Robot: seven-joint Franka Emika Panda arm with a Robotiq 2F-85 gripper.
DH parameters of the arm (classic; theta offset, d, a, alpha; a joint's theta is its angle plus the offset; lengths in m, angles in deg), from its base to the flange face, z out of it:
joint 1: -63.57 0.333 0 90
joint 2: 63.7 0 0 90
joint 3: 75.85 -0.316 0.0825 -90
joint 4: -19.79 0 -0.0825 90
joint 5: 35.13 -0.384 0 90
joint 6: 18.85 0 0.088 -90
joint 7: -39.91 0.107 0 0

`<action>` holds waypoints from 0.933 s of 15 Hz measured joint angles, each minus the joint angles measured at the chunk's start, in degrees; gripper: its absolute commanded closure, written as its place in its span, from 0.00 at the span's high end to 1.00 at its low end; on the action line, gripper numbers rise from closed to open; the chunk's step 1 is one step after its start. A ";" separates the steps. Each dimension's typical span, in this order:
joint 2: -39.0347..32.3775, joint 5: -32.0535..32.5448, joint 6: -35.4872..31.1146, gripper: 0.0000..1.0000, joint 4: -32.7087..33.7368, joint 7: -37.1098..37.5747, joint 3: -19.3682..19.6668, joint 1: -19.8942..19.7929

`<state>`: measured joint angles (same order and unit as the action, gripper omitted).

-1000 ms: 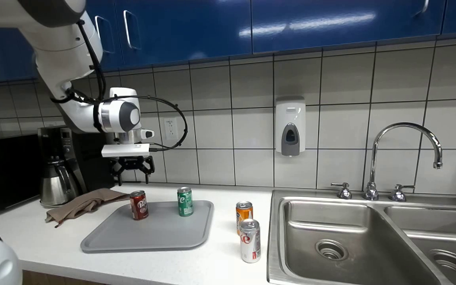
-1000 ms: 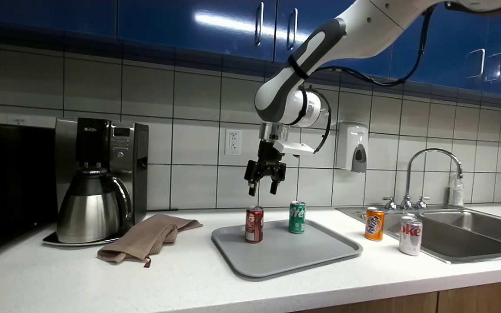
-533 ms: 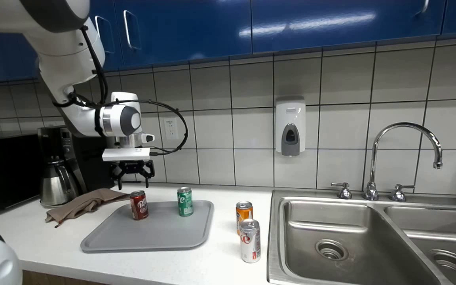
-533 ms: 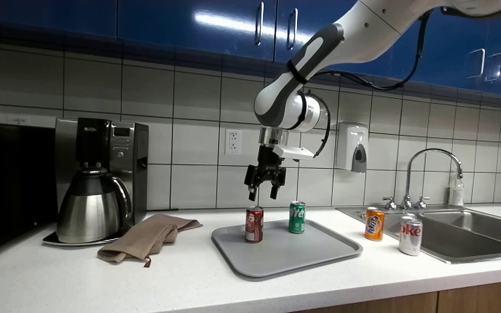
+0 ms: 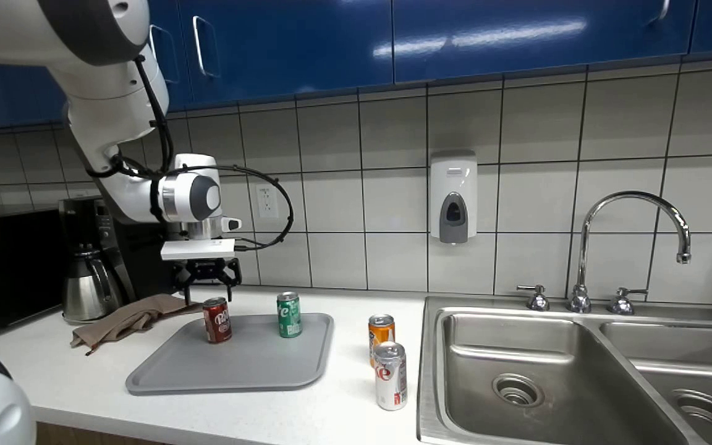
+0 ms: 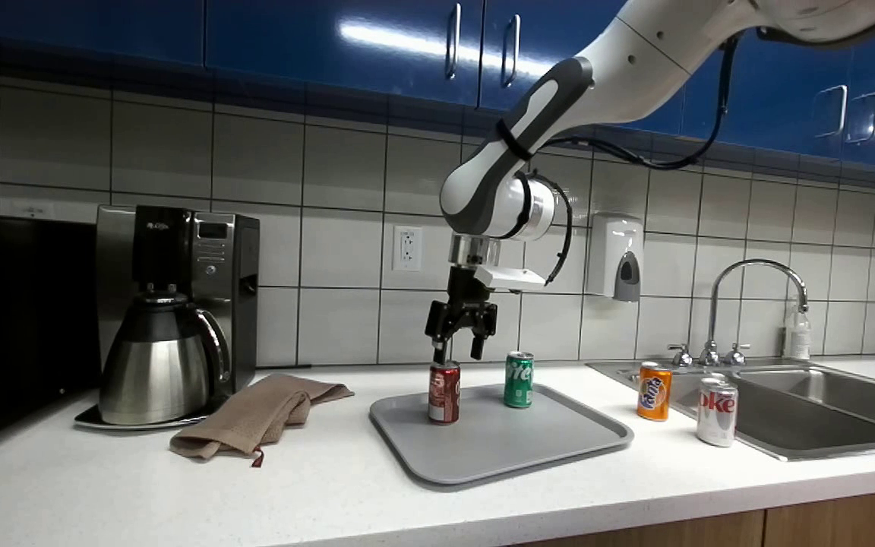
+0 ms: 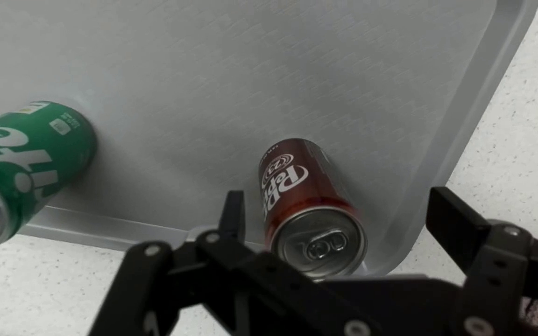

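Observation:
My gripper (image 7: 334, 205) stands open with nothing held. In the wrist view the top of an upright dark red Dr Pepper can (image 7: 297, 182) shows between its spread fingers, closer to the left one. Both exterior views have the gripper (image 5: 208, 296) (image 6: 458, 355) low over the far side of that can (image 5: 217, 321) (image 6: 444, 396), fingertips pointing down near the height of its lid. Contact cannot be made out. The red can shares a grey tray (image 5: 251, 371) (image 6: 513, 448) with an upright green Sprite can (image 5: 289, 315) (image 6: 519, 380), seen at left in the wrist view.
Right of the tray stand an orange Fanta can (image 6: 654, 391) and a silver Diet Coke can (image 6: 717, 410), beside the sink (image 5: 517, 346). A brown cloth (image 6: 263, 418) and a coffee maker (image 6: 179, 327) lie left. Tiled wall behind, blue cabinets (image 5: 294, 43) above.
The arm has come steadily down, bringing the open gripper from well above the red can to about its top. The cans and tray have stayed put.

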<state>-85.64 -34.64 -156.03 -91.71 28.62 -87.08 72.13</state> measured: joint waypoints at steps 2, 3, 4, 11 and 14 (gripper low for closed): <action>-0.67 0.48 0.00 1.00 0.51 0.16 0.17 0.33; -1.09 0.86 0.00 1.00 0.87 0.35 0.30 0.53; -1.51 1.35 0.00 1.00 1.25 0.73 0.50 0.77; -5.15 3.90 0.03 1.00 4.61 2.81 1.62 2.20; -6.75 4.02 0.07 1.00 6.07 2.98 1.71 2.56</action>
<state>-92.39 -30.61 -155.96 -85.65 31.59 -85.37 74.69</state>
